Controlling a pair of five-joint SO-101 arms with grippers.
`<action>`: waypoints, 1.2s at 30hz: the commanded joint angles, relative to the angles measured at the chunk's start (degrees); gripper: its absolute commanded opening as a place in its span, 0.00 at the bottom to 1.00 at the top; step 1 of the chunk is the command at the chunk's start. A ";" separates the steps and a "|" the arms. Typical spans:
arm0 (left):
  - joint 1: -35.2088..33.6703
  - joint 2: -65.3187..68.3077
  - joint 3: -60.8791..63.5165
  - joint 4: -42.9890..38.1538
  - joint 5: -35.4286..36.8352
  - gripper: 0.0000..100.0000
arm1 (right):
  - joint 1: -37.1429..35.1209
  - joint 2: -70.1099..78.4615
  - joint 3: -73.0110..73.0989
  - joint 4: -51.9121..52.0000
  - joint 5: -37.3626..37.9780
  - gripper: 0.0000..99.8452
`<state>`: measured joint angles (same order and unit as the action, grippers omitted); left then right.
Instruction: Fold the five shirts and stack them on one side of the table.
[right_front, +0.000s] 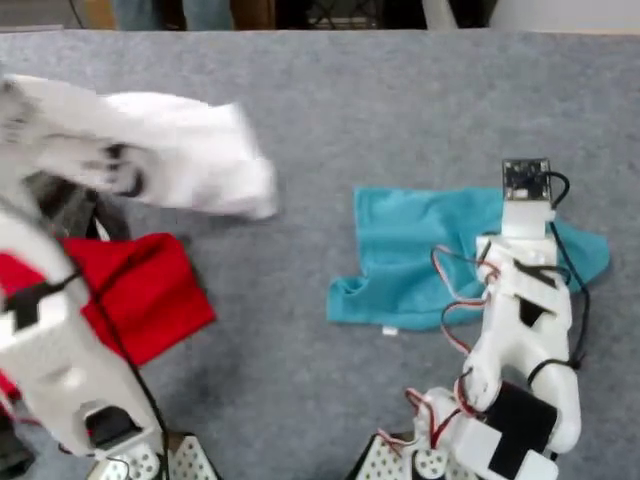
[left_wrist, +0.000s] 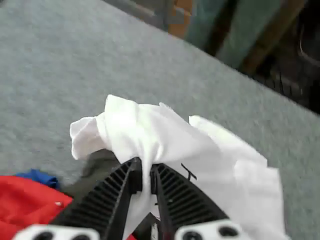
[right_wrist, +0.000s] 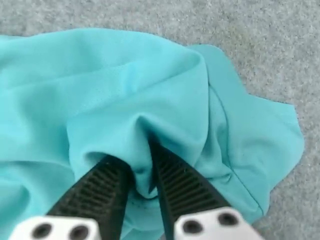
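Both arms were white plastic shells with black servo blocks at the joints. The right arm carried a small dark circuit board at its wrist. Thin red, white and black wires looped along its side, and a black cable curved past the wrist. The left arm also had a black lead running down towards its base. The left gripper had two black, tapering fingers with ribbed inner faces, set on a white base with round dark screw holes. The right gripper looked the same, with black ribbed fingers, a white base and dark screw holes.
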<state>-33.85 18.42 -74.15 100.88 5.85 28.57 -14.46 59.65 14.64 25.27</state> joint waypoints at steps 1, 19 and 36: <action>-9.10 -12.22 -2.77 0.09 -2.90 0.03 | -1.32 -0.48 0.04 -1.05 0.44 0.01; -24.04 -47.56 64.40 -0.18 -13.10 0.06 | -1.41 -0.48 0.04 -1.05 0.44 0.01; -17.71 -51.16 121.01 -33.76 -11.96 0.28 | -1.41 -0.48 0.04 -0.88 0.44 0.01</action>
<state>-52.13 -31.16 44.79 71.52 -6.20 28.57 -14.46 59.65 14.64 25.27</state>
